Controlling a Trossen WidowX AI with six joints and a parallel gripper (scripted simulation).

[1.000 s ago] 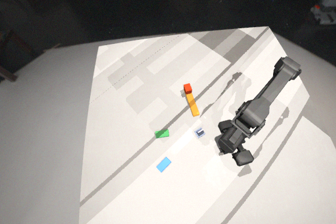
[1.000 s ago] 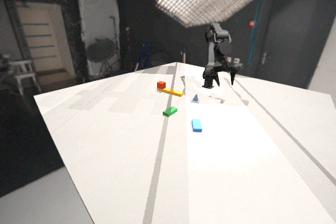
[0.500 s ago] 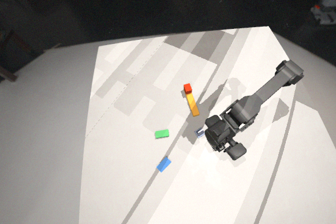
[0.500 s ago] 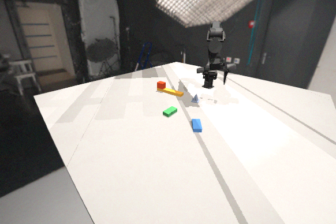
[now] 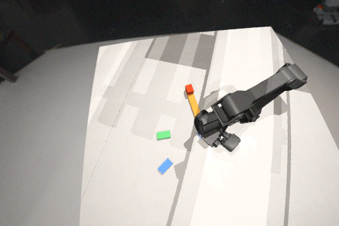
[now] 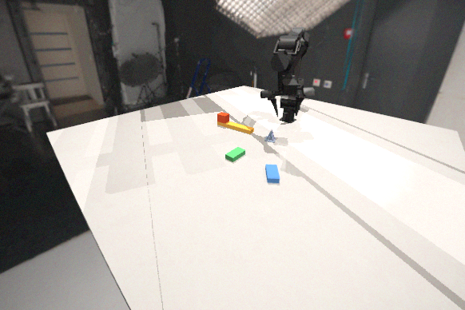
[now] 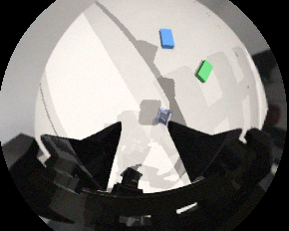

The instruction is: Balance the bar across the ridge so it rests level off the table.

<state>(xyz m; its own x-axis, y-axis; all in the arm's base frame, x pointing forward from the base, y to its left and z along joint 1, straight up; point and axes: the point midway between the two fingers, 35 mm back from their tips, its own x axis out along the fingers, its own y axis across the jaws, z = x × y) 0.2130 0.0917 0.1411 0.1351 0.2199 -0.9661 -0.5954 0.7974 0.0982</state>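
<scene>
The yellow-orange bar [image 5: 193,103] [image 6: 239,127] lies on the table, with a red block [image 5: 189,89] [image 6: 223,117] on its far end. Its near end is hidden by the arm in the top view; the bar is not in the wrist view. The small blue-grey ridge [image 6: 271,137] [image 7: 163,115] stands apart from the bar, with nothing on it; in the top view it is almost hidden under the arm. My gripper [image 6: 287,114] [image 7: 144,124] is open and empty, above the table. In the wrist view the ridge appears just beyond the right fingertip.
A green block [image 5: 163,135] [image 6: 235,154] [image 7: 204,71] and a blue block [image 5: 165,166] [image 6: 272,173] [image 7: 166,38] lie flat on the table, on the side of the ridge away from the arm's base. Shadows of the arm fall near the ridge.
</scene>
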